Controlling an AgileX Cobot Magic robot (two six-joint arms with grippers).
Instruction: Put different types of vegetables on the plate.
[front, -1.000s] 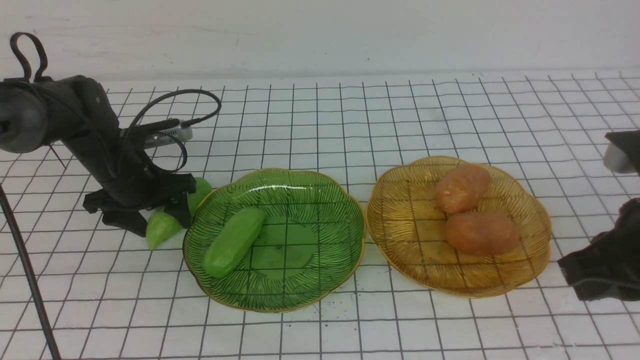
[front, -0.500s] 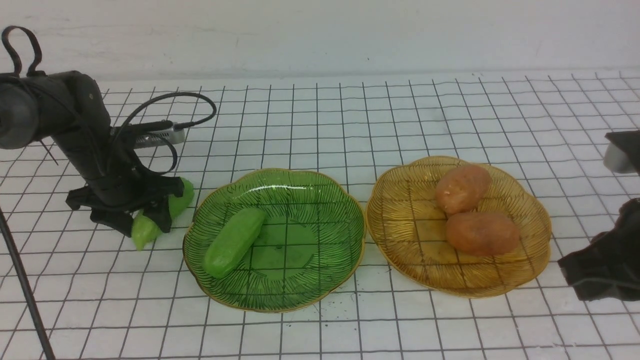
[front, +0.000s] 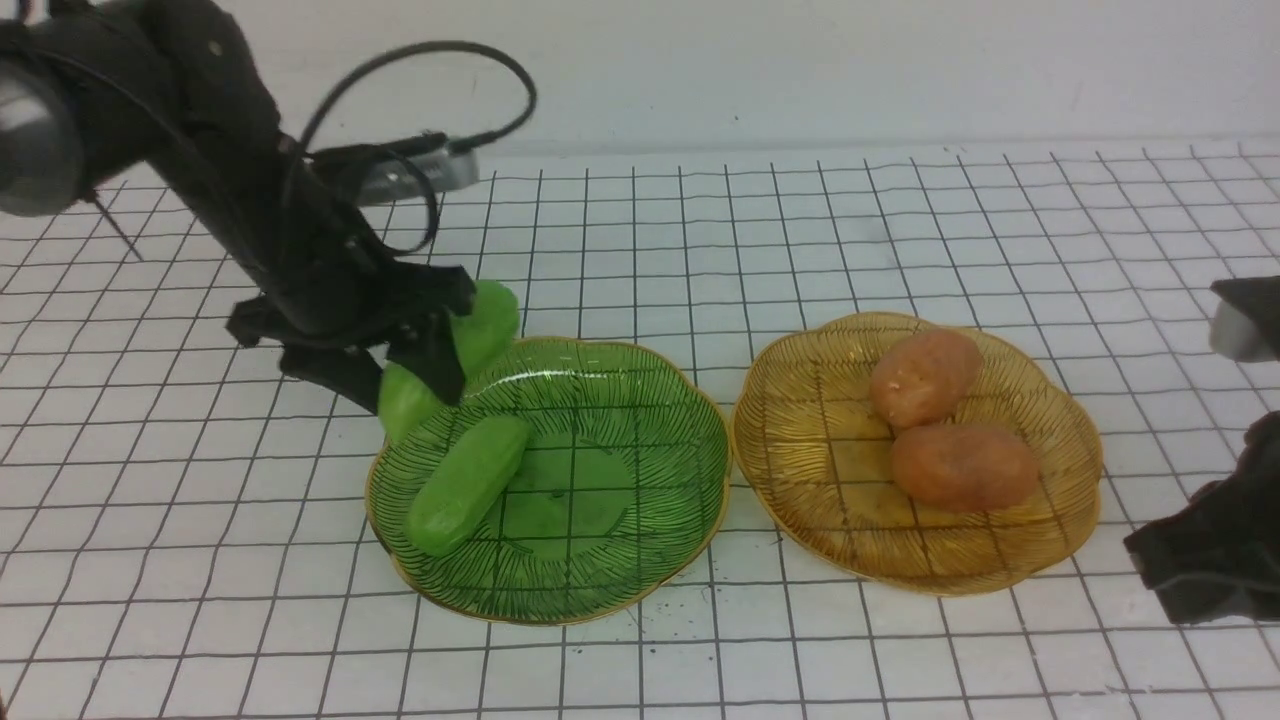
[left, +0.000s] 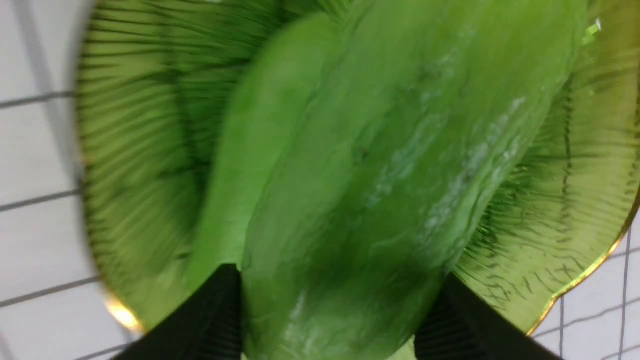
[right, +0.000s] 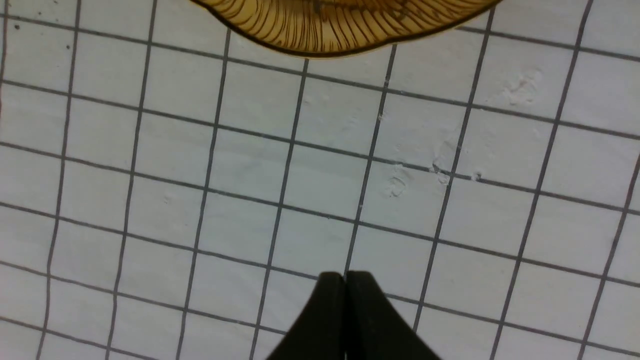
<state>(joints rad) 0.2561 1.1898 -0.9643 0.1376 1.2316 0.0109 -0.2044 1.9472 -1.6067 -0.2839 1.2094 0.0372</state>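
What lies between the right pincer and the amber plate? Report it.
Only bare gridded table separates right pincer and amber plate; right wrist view shows it.

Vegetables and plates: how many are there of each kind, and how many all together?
Cucumbers: 2 (lying cucumber, held cucumber)
Potatoes: 2 (back potato, front potato)
Plates: 2 (green plate, yellow plate)
Total: 6

The right hand (right: 345, 278), tips together, hangs above gridded table (right: 240, 165) near an amber plate (right: 345, 30).
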